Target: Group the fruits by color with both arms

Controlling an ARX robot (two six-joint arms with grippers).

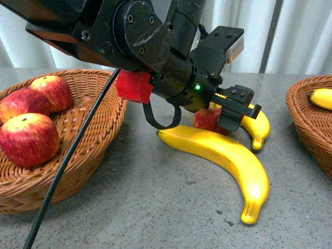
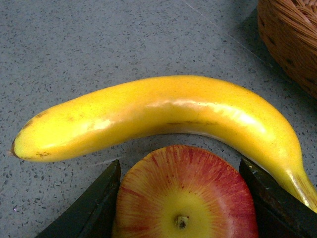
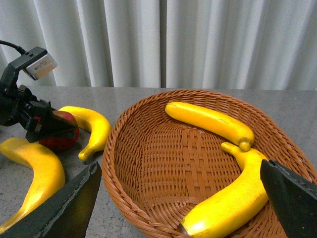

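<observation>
At frame centre, left fingers (image 2: pixel 94 210) flank the red apple (image 2: pixel 184 196), grip uncertain; right fingers (image 3: pixel 67 206) gape wide at wicker basket (image 3: pixel 130 130).

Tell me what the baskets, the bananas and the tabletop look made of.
Baskets: woven wicker or rattan, matte, visible crossed strands. Bananas: probably plastic or painted foam fakes, glossy with sharp highlights. Tabletop: grey speckled stone or laminate, dull sheen.

Red apple (image 2: pixel 183 193) streaked yellow, yellow bananas (image 1: pixel 223 153), tan woven baskets (image 1: pixel 104 140), speckled grey table (image 1: pixel 145 207)
</observation>
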